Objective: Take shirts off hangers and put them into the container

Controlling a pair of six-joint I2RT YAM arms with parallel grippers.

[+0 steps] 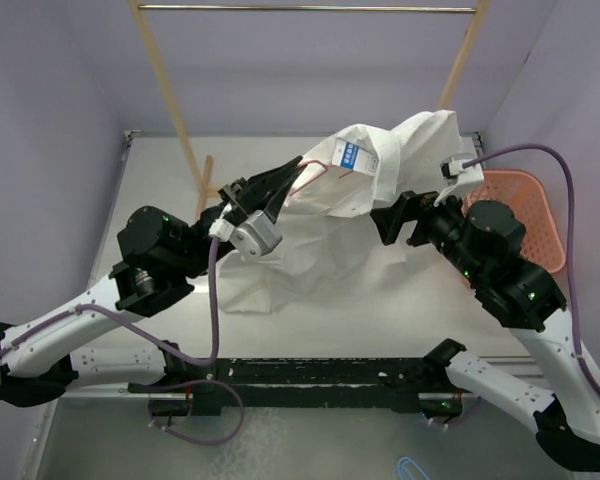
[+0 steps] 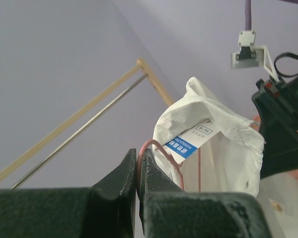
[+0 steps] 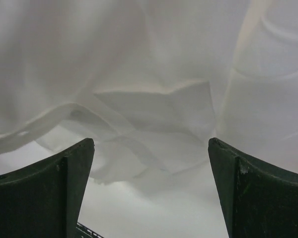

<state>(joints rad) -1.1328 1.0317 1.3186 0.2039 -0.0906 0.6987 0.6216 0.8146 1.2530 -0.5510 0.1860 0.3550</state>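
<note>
**A:** Above the middle of the table, what is the left gripper (image 2: 139, 161) doing?

**B:** It is pinching the hook of the pink hanger (image 2: 161, 148), jaws pressed together on the wire, and holding it up off the table (image 1: 380, 310).

**A:** And where is the shirt (image 1: 400, 150) sitting?

**B:** It is hanging on the hanger, with its neck and blue label (image 2: 187, 144) turned toward that claw. Its tail is trailing down and pooling on the table beside the left arm.

**A:** Which way is the wire running?

**B:** From the left claw away to the right, into the collar. Beyond that the cloth is hiding it.

**A:** Is the right gripper (image 3: 151, 148) holding anything?

**B:** No. Its fingers are standing wide apart with nothing between them, and white cloth is filling the view straight ahead of them.

**A:** So which arm is nearer the cloth?

**B:** The right one, I am judging. The shirt is lying directly in front of its open fingers, and the basket (image 1: 540, 200) is waiting just to its right. A grab and a pull rightward, along the wire, is looking like the coming move.
</note>
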